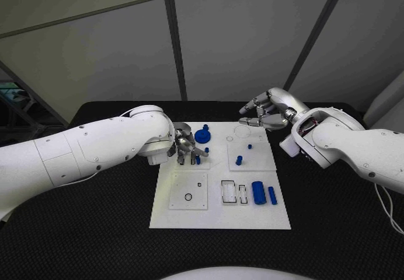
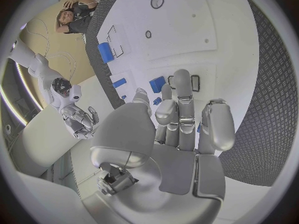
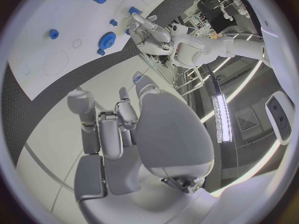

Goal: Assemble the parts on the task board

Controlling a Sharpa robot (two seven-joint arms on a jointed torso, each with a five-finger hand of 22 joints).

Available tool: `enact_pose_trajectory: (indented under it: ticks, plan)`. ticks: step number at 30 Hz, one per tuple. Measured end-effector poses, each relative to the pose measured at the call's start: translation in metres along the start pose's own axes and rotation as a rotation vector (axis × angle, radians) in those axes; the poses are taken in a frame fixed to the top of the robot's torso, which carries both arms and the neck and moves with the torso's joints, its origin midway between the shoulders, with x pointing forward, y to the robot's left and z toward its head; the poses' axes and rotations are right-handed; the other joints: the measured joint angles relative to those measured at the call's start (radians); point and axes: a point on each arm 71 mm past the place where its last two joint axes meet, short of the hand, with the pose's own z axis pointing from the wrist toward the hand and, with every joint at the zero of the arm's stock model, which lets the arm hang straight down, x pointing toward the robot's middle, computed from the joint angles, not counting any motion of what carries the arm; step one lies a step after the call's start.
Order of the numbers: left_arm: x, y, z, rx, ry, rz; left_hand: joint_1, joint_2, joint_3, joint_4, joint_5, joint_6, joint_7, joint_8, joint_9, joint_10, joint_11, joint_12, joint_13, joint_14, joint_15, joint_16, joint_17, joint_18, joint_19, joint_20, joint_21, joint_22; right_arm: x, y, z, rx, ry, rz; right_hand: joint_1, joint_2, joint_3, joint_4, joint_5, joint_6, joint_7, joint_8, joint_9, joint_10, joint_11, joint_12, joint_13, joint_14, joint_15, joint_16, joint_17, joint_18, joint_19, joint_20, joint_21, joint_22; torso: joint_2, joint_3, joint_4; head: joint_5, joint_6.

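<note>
Head view: the white task board (image 1: 220,217) lies in the middle of the black table (image 1: 76,245). The left hand (image 1: 187,148) sits at the board's upper left, its fingers bent down over small blue parts beside a blue gear (image 1: 203,136); whether it grips one I cannot tell. The right hand (image 1: 263,114) hovers past the board's upper right corner, fingers loosely curled, nothing in them. 2 small blue pegs (image 1: 240,159) stand right of centre, and a blue cylinder (image 1: 259,193) with a slim blue pin (image 1: 272,195) lies at the lower right, beside rectangular slots (image 1: 229,191).

Left wrist view: the left hand's fingers (image 2: 182,92) reach down among blue pieces on the board; a blue block (image 2: 157,83) sits just beside the fingertips. Contact is unclear.

Right wrist view: the right hand's fingers (image 3: 84,112) are partly curled and empty above the board's edge. The gear (image 3: 108,39) and the other hand appear toward the frame's top.
</note>
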Motion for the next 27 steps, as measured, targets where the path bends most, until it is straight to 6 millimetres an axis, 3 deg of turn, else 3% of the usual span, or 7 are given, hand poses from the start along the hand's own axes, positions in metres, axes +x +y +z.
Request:
enact_pose_trajectory:
  ticks: [14,27]
  plan:
    - [0.0014,-0.0015,0.0003,0.002,0.013,0.010,0.057,0.025,0.029,-0.029,0.004,-0.006,-0.001,0.008,0.021,0.000,0.000,0.005,0.002,0.000,0.000,-0.004,0.003,0.000,0.000,0.000,0.000,0.007,0.0012,0.0001,0.0011,0.002,0.005,-0.001,0.000,0.000,0.000,0.000,0.005,0.000,0.000,0.003,-0.001,0.000,0.000,0.000,0.000,0.000,0.000,0.000,0.000,0.000,0.000,0.000,0.000,-0.001,0.000,0.0002,0.0007,0.001,-0.004]
    - [0.0019,-0.0038,0.0014,0.004,0.019,0.015,0.103,0.029,0.065,-0.059,0.004,-0.011,-0.004,0.008,0.028,0.001,-0.001,0.005,0.003,0.003,-0.003,-0.004,0.006,0.000,0.000,0.000,0.000,0.011,0.0018,0.0002,0.0018,0.002,0.008,-0.001,0.000,0.000,0.000,0.000,0.005,0.000,0.000,0.003,-0.001,0.000,0.000,0.000,0.000,0.000,0.000,0.000,0.000,-0.001,0.000,0.000,0.000,-0.001,0.001,0.0013,0.0005,-0.003,-0.009]
